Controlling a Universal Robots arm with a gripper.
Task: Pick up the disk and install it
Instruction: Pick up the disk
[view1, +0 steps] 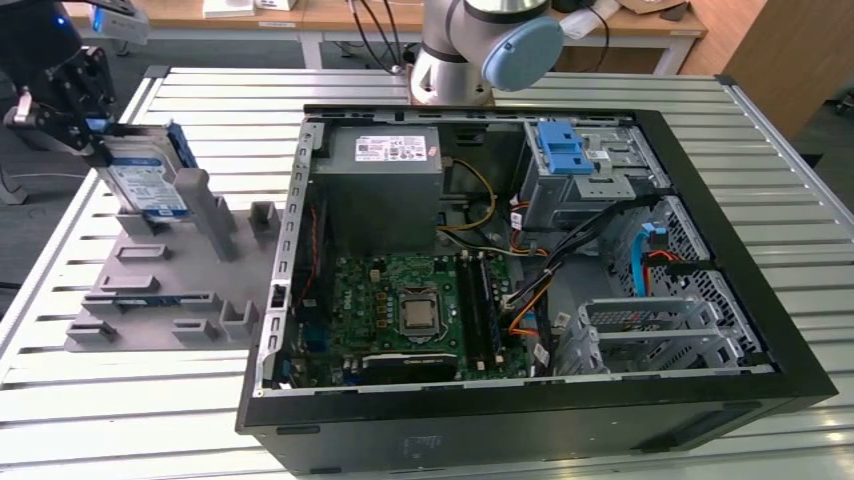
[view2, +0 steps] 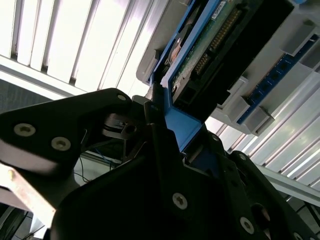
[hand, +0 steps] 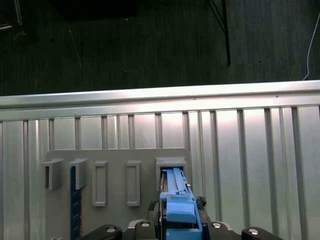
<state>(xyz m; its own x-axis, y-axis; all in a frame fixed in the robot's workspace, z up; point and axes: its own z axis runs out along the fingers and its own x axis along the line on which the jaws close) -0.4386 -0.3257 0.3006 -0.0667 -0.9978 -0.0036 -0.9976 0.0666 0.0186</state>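
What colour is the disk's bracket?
Bright blue bracket on the disk, best in the second wrist view.

Arm base (view1: 454, 70) upright at the table's (view1: 200, 100) far edge, gripper (view1: 91, 128) at the exterior view's left edge, fingers (view2: 159, 135) clamped on the disk (view1: 144, 175)

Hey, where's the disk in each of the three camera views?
Exterior view: the disk stands upright in the grey holder, at the exterior view's left.
First wrist view: the disk edge-on in a holder slot, at the end effector.
Second wrist view: the disk, circuit-board side showing, beyond the end effector.
Shared landmark: the grey holder.
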